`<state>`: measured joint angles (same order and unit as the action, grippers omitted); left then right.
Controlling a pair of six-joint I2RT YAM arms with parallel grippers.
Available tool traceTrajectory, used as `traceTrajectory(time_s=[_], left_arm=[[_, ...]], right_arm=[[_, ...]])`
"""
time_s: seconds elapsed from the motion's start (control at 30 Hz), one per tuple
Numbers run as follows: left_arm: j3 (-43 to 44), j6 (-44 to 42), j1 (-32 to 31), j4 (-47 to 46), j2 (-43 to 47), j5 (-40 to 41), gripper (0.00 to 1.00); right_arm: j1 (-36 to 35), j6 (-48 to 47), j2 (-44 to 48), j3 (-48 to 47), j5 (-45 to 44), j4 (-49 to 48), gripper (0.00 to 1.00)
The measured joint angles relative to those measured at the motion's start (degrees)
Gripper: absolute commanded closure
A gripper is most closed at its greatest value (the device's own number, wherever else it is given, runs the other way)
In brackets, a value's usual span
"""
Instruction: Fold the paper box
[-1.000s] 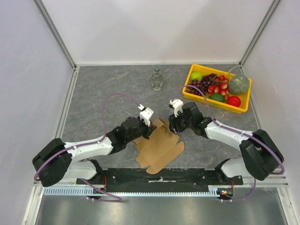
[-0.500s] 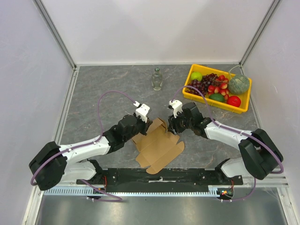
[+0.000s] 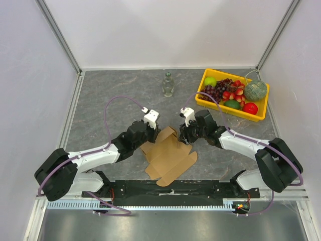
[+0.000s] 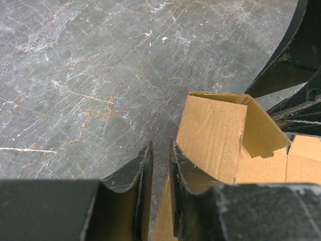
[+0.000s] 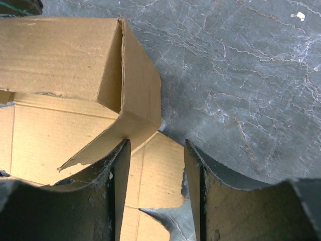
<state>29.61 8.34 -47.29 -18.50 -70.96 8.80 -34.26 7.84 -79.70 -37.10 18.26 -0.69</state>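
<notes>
Table (image 3: 115,95): grey stone.
Paper box (image 3: 168,158): lay mostly flat at the near middle, its far corner folded up between both arms.
Right gripper (image 5: 156,145): jaws stood parted, astride a flat flap beside that corner.
Left gripper (image 4: 160,150): jaws barely parted, gripping nothing; the corner was just to its right.
</notes>
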Motion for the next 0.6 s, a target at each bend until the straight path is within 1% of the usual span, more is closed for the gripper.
traceTrajectory(time_s=[0.17,0.37,0.6], left_arm=[[0.3,0.0,1.4,0.1,-2.4,-0.5,0.74],[4.9,0.0,2.6,1.9,-8.8,-3.4,0.76],[7.1,0.0,2.6,2.4,-11.4,-5.6,0.78]], right_arm=[[0.0,0.0,0.0,0.2,0.2,-0.2,0.47],[0.0,-0.2,0.0,0.5,1.0,-1.0,0.48],[0.0,-0.5,-0.2,2.1,2.4,-3.9,0.48]])
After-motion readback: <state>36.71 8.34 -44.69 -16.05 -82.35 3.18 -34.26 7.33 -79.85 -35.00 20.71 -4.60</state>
